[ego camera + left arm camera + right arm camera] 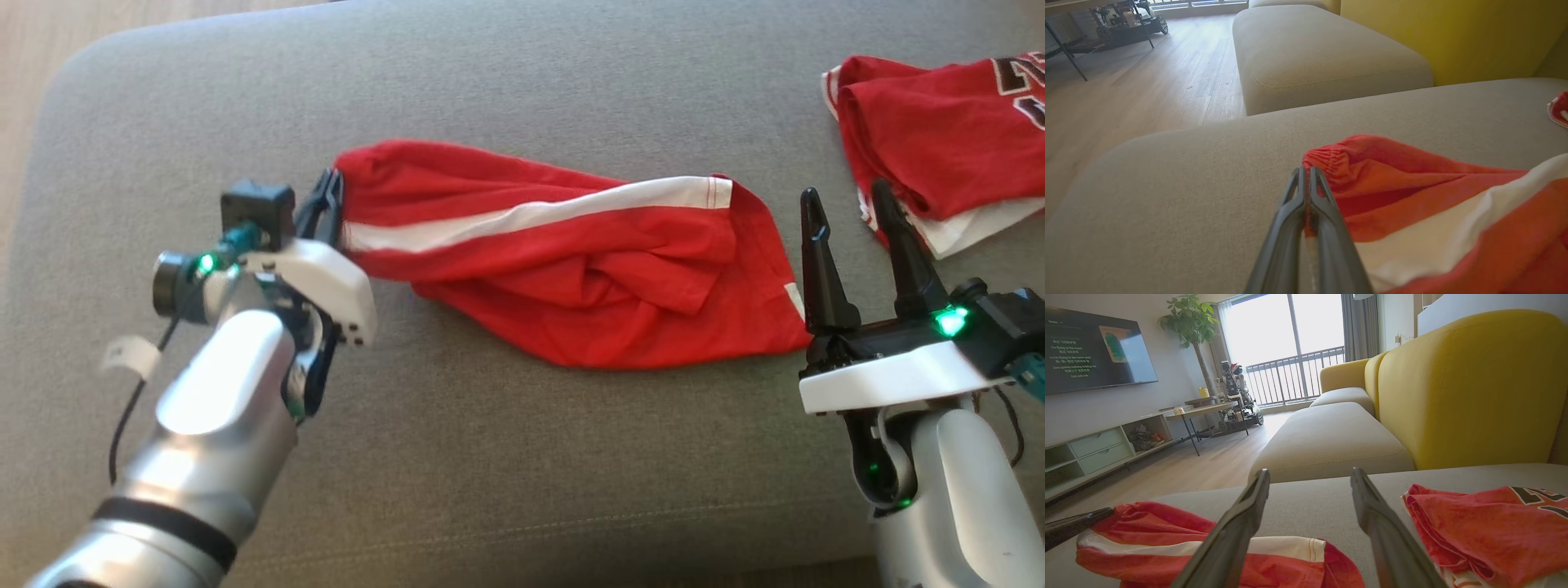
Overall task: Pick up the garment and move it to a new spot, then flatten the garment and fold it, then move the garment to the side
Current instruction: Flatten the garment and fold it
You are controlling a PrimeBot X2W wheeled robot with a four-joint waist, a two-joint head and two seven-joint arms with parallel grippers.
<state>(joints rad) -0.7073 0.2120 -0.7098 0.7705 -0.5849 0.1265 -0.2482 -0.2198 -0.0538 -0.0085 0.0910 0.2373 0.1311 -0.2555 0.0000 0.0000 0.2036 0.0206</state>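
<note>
Red shorts (571,269) are laid crumpled across the grey sofa cushion (490,73), white stripe uppermost. Left end: the gathered waistband is pinched by the left fingers (326,200), pressed together on the cloth. Right end: the hem is ungripped; the right fingers (820,261) are held apart just beside it, empty. If pulled from one end only, bunching is likely. The folded jersey (947,139) nearby could be snagged.
</note>
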